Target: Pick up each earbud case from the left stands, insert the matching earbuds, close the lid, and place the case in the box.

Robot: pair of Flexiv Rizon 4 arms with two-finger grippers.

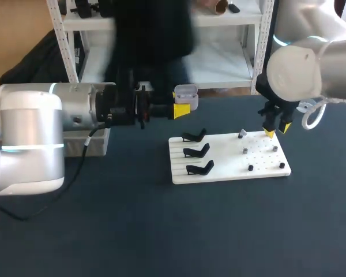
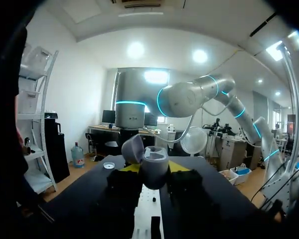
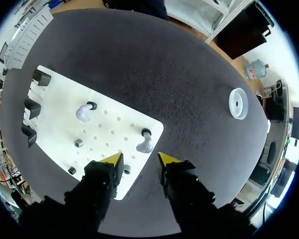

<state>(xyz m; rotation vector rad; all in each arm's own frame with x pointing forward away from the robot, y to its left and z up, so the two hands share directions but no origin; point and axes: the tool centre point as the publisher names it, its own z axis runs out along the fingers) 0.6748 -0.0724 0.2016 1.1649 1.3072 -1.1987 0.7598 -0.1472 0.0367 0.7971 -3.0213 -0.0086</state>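
The left gripper [image 1: 184, 106] is clamped from both sides on the one earbud case [image 1: 185, 92], a smooth, rounded pale-grey shell with its lid tipped open. It is held in the air just beyond the far left corner of the white board [image 1: 222, 173]. The right gripper [image 3: 141, 160] hangs over the board's far right corner with its yellow-tipped fingers [image 3: 168, 159] moderately apart, touching nothing. Two earbuds sit on the board's hole-dotted right half, glossy grey bulbs on dark pegs. One earbud [image 3: 144, 144] is just ahead of the right fingertips by the right edge, and the other earbud [image 3: 83, 113] is nearer the far edge. Three black angular stands [image 1: 196, 151] line the grooved left half. I count four bare short pegs [image 3: 78, 143]. A white round disc [image 3: 237, 103] lies on the bench's dark, grainy mat [image 1: 161, 231].
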